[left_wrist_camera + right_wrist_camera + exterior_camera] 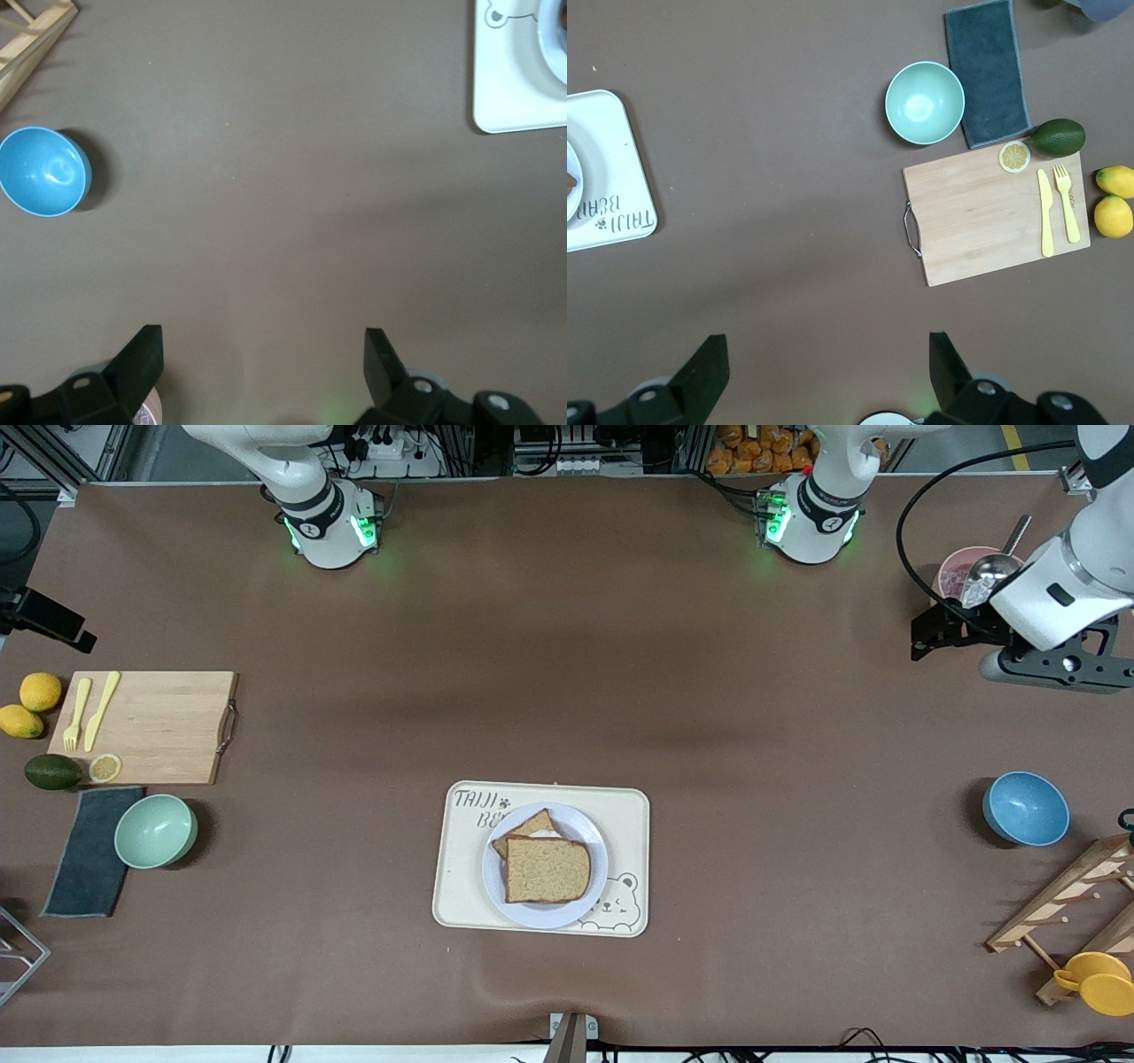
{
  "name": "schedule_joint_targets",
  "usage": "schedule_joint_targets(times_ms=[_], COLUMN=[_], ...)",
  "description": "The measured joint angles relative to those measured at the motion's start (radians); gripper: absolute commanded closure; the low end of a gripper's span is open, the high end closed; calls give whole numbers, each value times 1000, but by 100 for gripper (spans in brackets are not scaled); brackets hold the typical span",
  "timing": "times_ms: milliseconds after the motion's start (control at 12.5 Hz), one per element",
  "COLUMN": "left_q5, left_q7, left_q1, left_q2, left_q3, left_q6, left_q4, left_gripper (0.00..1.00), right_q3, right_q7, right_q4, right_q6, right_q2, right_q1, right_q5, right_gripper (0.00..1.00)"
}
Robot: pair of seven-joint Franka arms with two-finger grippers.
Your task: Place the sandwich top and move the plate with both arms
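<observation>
Brown table (567, 646), seen from above, with both arms drawn back from the work area. Cream bear-printed tray (620, 815) lies toward the front camera at mid-table and carries the round pale plate (592, 841). On the plate, the sandwich top (547, 869), a plain wholemeal slice, already rests over a lower slice (524, 828) whose corner shows from under it; whatever lies between the two slices is mostly hidden.

Left gripper (264, 354) hangs over bare table toward the left arm's end, near a blue bowl (42, 171), its jaws spread wide and empty. Right gripper (829, 359) hangs high over the table toward the right arm's end, above a wooden cutting board (983, 217) and a mint bowl (924, 102), jaws likewise spread and empty; its fingers show at the left edge of the front view.

Judged from this layout, the top appears placed and the two-arm move of the plate remains. To do that well, each gripper should come in low from its own end, pinch the plate's rim at facing points clear of the bread, then lift together and level so that the slices do not slide.
</observation>
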Motion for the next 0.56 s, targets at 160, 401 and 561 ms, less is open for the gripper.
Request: schedule_joint_targets(times_ms=[160, 401, 561], left_q5=[-4, -19, -22], left_q7=[-1, -9, -9], left_q1=[-18, -7, 0], left_q2=[1, 3, 3], left_q3=[1, 8, 13], left_q6=[-10, -13, -16], left_q4=[8, 18, 25], left_gripper=[0, 0, 0], right_q3=[0, 0, 0], right_q7=[0, 0, 0], right_q4=[0, 0, 0], right_q6=[0, 0, 0], right_q2=[0, 0, 0], right_q1=[0, 0, 0], right_q5=[0, 0, 0], right_gripper=[0, 0, 0])
